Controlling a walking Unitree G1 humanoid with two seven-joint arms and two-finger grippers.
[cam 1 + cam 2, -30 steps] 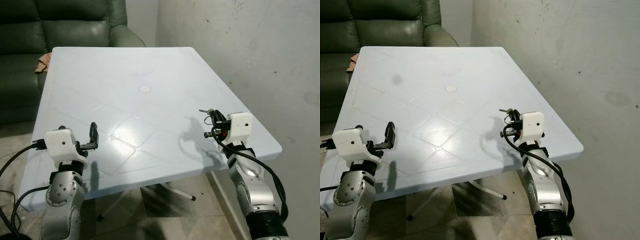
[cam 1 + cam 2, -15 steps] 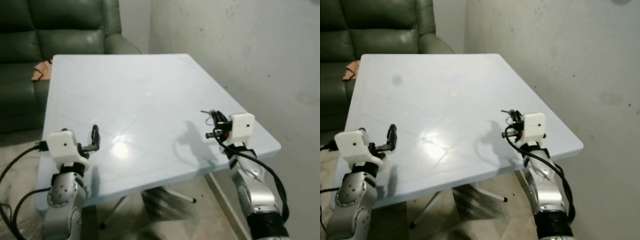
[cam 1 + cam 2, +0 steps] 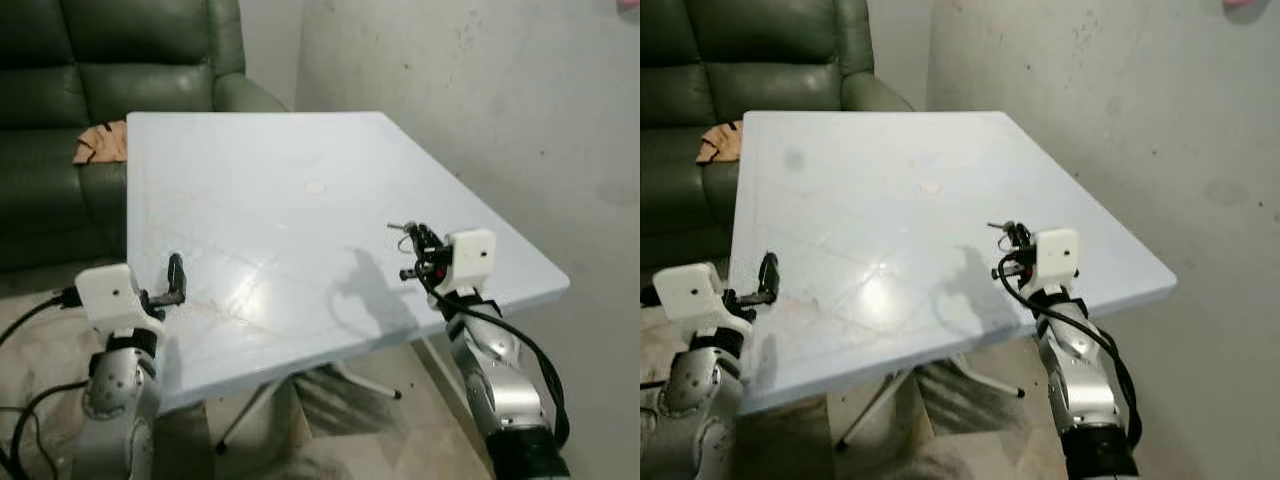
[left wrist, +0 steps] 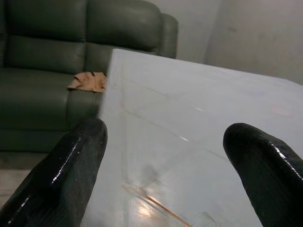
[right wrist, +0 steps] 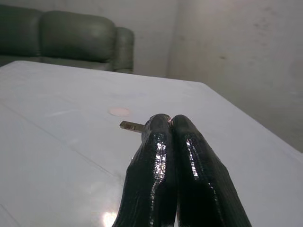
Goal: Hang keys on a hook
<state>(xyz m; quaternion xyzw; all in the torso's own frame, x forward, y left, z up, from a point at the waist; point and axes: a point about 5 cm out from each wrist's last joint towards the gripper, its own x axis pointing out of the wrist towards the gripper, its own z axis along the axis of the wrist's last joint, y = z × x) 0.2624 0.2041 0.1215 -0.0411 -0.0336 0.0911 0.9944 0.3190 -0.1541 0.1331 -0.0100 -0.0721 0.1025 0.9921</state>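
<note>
My right gripper is shut on the keys, held a little above the light blue table near its right edge. In the right wrist view the two black fingers press together and a metal key tip sticks out beside them. My left gripper is open with nothing between its fingers, at the table's near left corner. A small pink thing shows high on the wall at the upper right; what it is cannot be told.
A dark green sofa stands behind the table, with a tan cloth on its seat. A grey wall runs along the right. A round white plug marks the table's middle. The table's legs stand on the floor below.
The table itself seems to have moved; it now sits further right in the picture. The right gripper stays shut on the keys, the left stays open.
</note>
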